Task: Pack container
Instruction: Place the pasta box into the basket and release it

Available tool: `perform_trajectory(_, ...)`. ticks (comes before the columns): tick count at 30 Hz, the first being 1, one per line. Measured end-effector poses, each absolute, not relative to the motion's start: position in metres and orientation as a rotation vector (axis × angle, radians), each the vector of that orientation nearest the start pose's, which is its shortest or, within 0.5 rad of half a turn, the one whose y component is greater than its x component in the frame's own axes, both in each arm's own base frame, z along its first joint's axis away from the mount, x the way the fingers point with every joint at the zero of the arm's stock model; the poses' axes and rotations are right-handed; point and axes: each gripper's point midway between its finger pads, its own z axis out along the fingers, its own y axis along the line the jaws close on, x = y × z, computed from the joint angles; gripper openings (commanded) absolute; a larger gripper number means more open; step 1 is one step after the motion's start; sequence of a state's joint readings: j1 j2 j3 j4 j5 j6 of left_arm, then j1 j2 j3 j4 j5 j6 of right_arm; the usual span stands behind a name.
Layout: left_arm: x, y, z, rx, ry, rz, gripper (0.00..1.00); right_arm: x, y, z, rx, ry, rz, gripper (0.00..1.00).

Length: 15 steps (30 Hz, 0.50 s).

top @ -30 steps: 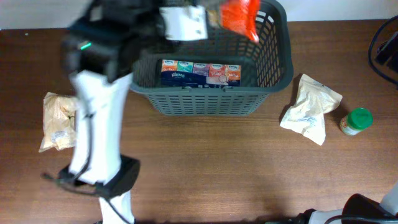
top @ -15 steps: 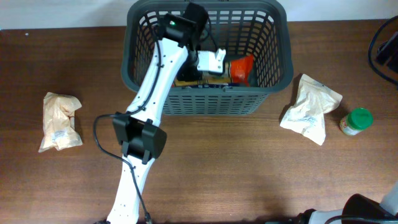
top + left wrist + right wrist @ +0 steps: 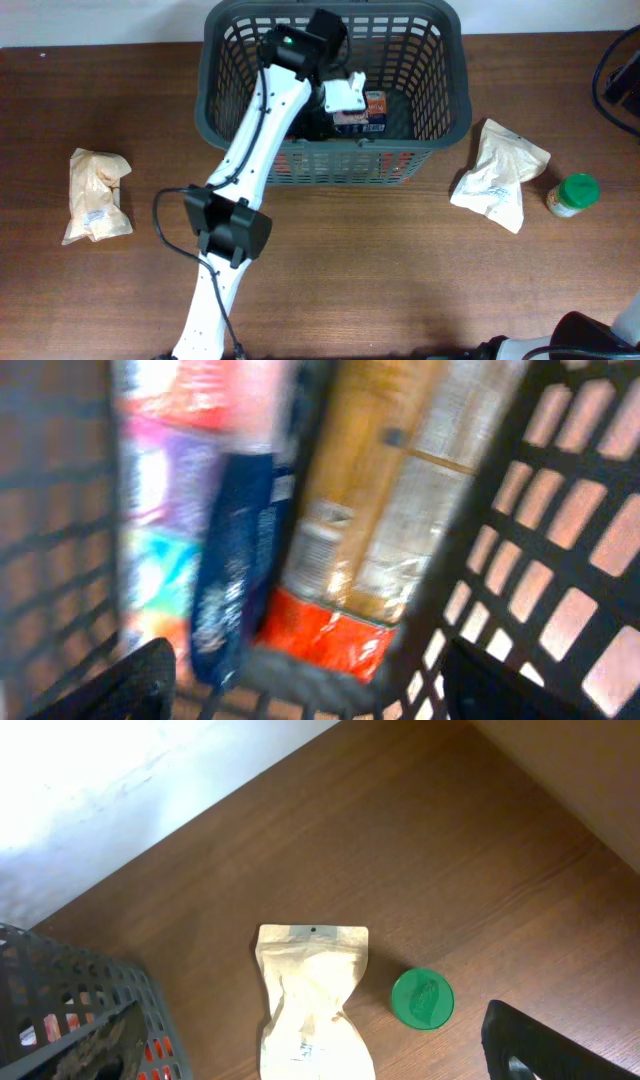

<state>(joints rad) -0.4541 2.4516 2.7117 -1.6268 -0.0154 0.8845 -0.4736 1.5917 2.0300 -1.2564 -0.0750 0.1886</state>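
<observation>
Currently the container (image 3: 440, 90) sits at the far middle of the wooden table (image 3: 400, 270). The left arm reaches down into it, and the left gripper (image 3: 310, 660) hangs over the contents with its fingers spread apart, pinching nothing. Beneath it, blurred, lie a multi-coloured tissue pack (image 3: 160, 490) with a dark blue wrapper (image 3: 235, 580) and an orange bag (image 3: 345, 620) whose red end is against a basket wall. Outside, a tan pouch (image 3: 95, 195) lies well to the left. A pale pouch (image 3: 498, 175) and a green-lidded jar (image 3: 573, 193) lie to the right. The right gripper (image 3: 312, 1012) hovers above those two, fingers wide, empty.
</observation>
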Motion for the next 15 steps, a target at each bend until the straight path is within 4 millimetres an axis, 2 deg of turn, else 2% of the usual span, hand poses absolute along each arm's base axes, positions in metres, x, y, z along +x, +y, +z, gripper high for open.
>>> perform_trajectory(3, 0.455, -0.202, 0.204, 1.635, 2.306, 0.128, 0.75, 0.353, -0.166, 0.357, 0.741, 2.268, -0.045, 0.99)
perform_trajectory(5, 0.457, -0.186, 0.247, 1.476, 2.283, 0.156, 0.75, 0.353, -0.166, 0.357, 0.741, 2.268, -0.045, 0.99)
perform_trajectory(6, 0.457, -0.172, 0.276, 1.370, 2.264, 0.174, 0.75, 0.353, -0.166, 0.357, 0.742, 2.268, -0.045, 0.99)
perform_trajectory(7, 0.455, -0.160, 0.296, 1.292, 2.253, 0.184, 0.75, 0.353, -0.166, 0.357, 0.741, 2.268, -0.045, 0.99)
perform_trajectory(8, 0.450, -0.139, 0.327, 1.163, 2.241, 0.199, 0.75, 0.353, -0.166, 0.357, 0.742, 2.268, -0.046, 0.99)
perform_trajectory(10, 0.437, -0.102, 0.371, 0.972, 2.219, 0.228, 0.73, 0.353, -0.166, 0.357, 0.741, 2.268, -0.045, 0.99)
perform_trajectory(11, 0.425, -0.067, 0.403, 0.804, 2.202, 0.256, 0.69, 0.353, -0.166, 0.357, 0.741, 2.268, -0.046, 0.99)
perform_trajectory(13, 0.408, -0.023, 0.432, 0.589, 2.196, 0.282, 0.67, 0.353, -0.166, 0.357, 0.741, 2.268, -0.045, 0.99)
perform_trajectory(15, 0.396, 0.013, 0.441, 0.421, 2.220, 0.300, 0.67, 0.353, -0.166, 0.357, 0.741, 2.268, -0.046, 0.99)
